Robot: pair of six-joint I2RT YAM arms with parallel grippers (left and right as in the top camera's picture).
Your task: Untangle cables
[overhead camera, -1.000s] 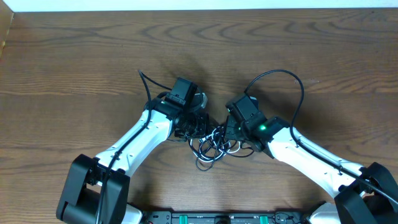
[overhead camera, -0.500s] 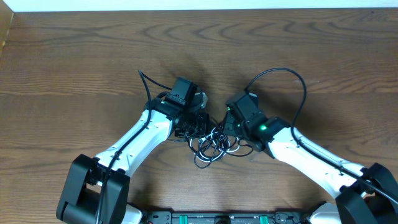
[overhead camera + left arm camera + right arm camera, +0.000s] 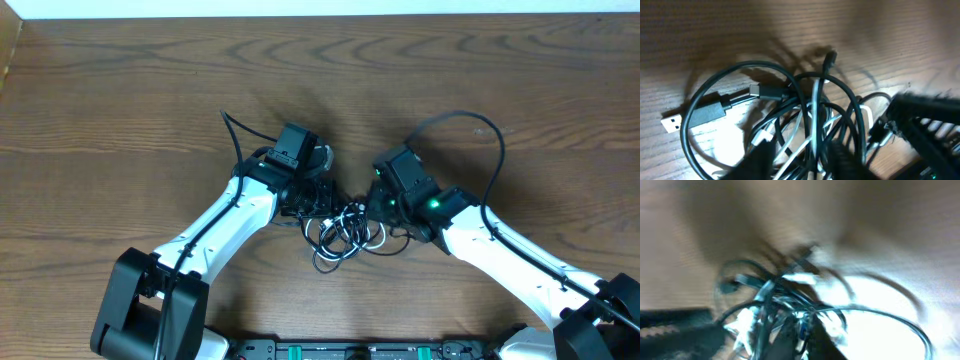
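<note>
Cables (image 3: 345,228) lay in one knotted heap on the wooden table (image 3: 120,90), directly between my two grippers.

Left gripper (image 3: 322,198): tips sat at the heap's edge on that side. In the wrist view my fingers (image 3: 758,161) stood parted, with black loops and the one white cable (image 3: 815,112) running up out of the gap. Nothing looked pinched there, so the jaws were released.

Ahead of those jaws and off to their left lay a flat USB-A plug (image 3: 673,121), with a wide black loop crossing its body. A smaller USB-C plug (image 3: 760,91) lay inside that loop, closer to the tangle. A third small plug (image 3: 830,56) stuck out at the far end, almost straight ahead of the jaws.

Right gripper (image 3: 380,205): tips sat at the opposite edge of the heap, facing the left one across it, jaws clenched. Its wrist view was badly blurred. Strands converged right at the tips, but I could not tell whether any was caught between them.
</note>
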